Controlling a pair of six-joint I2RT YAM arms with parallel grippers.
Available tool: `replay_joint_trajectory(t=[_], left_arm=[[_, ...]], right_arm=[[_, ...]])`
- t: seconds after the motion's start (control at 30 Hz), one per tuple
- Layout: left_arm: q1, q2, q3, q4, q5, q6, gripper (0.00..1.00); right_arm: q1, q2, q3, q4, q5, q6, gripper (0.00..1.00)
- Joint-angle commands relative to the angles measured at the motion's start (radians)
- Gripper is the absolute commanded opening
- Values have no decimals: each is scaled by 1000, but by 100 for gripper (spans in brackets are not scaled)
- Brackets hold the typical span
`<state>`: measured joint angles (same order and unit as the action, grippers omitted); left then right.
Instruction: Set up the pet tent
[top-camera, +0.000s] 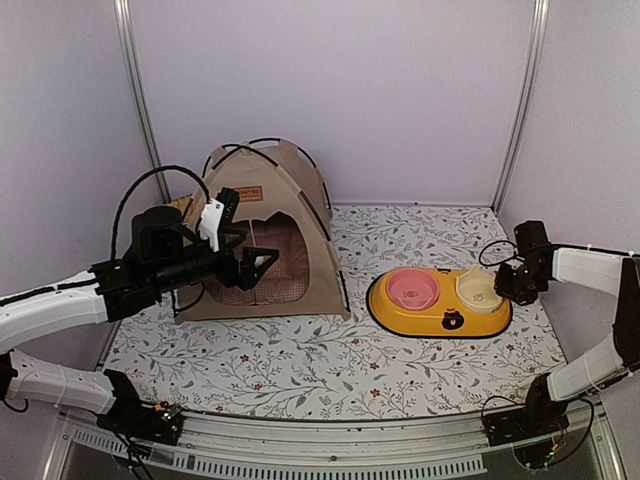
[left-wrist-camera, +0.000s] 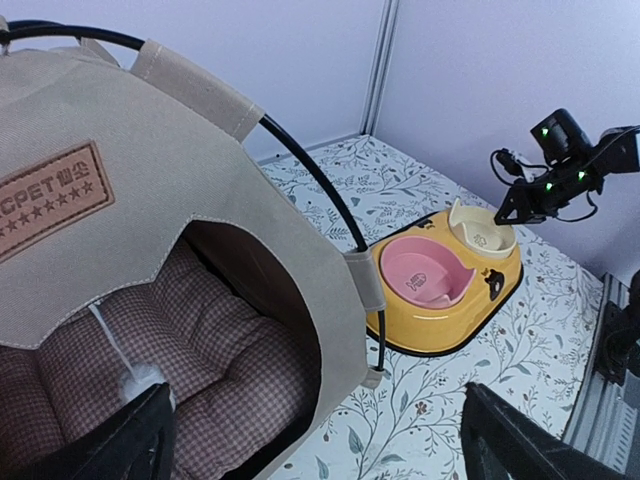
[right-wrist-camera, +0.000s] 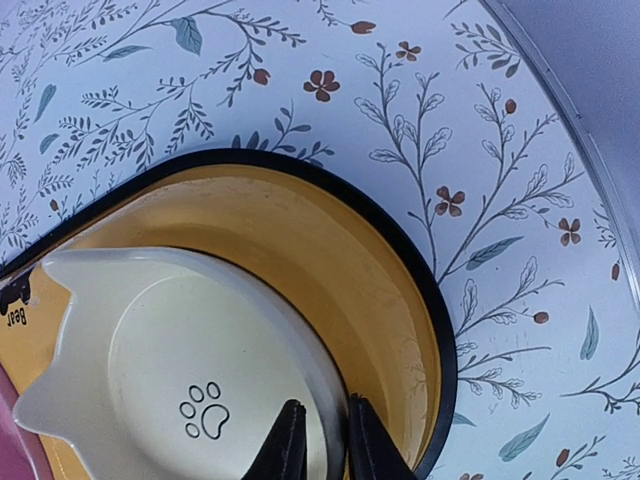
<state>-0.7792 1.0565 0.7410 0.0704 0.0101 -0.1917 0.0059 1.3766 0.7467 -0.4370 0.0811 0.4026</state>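
- Pale lilac walls rise behind our floral-printed counter (top-camera: 300, 370).
- We see the pet tent (top-camera: 270, 215) standing upright toward the far left corner, its arched doorway facing the near edge.
- Thin black poles (left-wrist-camera: 310, 170) curve over the beige fabric, and a brown label patch (left-wrist-camera: 50, 200) sits above the doorway.
- Inside we make out a pink checked cushion (left-wrist-camera: 220, 340); a white pom-pom (left-wrist-camera: 140, 380) hangs on its string in the opening.
- Our left gripper (top-camera: 246, 236) hovers just before the doorway, released, fingers spread wide and holding nothing.
- Near the right edge lies a yellow feeder tray (top-camera: 420, 326), with a pink bowl (top-camera: 412, 289) and a cream bowl (top-camera: 478, 290) seated in it.
- Our right gripper (right-wrist-camera: 328, 445) hangs over the cream bowl's rim, fingers almost together with a sliver between them; we cannot tell whether they pinch the rim.
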Motion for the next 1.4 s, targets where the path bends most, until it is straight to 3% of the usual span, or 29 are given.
replay_joint_trajectory(t=[0.0, 0.3, 0.47, 0.57, 0.63, 0.87, 1.13, 1.27, 1.37], left_arm=[[-15, 10, 13, 17, -1, -6, 99], [-14, 14, 20, 11, -15, -14, 99], [-15, 11, 15, -6, -106, -62, 99], [-13, 11, 15, -46, -180, -103, 99], [-12, 6, 11, -74, -221, -140, 99], [-11, -99, -35, -149, -262, -226, 99], [1, -255, -30, -326, -409, -286, 99], [64, -307, 16, -381, -491, -275, 99], [177, -293, 64, -405, -479, -259, 99]], right_arm=[[12, 5, 19, 20, 10, -4, 18], [18, -26, 43, 2, 21, -6, 44], [31, -75, 68, 9, 5, -11, 69], [39, -110, 75, 32, -11, -16, 92], [41, -131, 76, 61, -28, -17, 99], [46, -195, 74, 156, -75, -21, 99], [45, -249, 70, 255, -124, -26, 99], [45, -249, 72, 284, -133, -32, 99], [44, -254, 74, 291, -125, -39, 99]])
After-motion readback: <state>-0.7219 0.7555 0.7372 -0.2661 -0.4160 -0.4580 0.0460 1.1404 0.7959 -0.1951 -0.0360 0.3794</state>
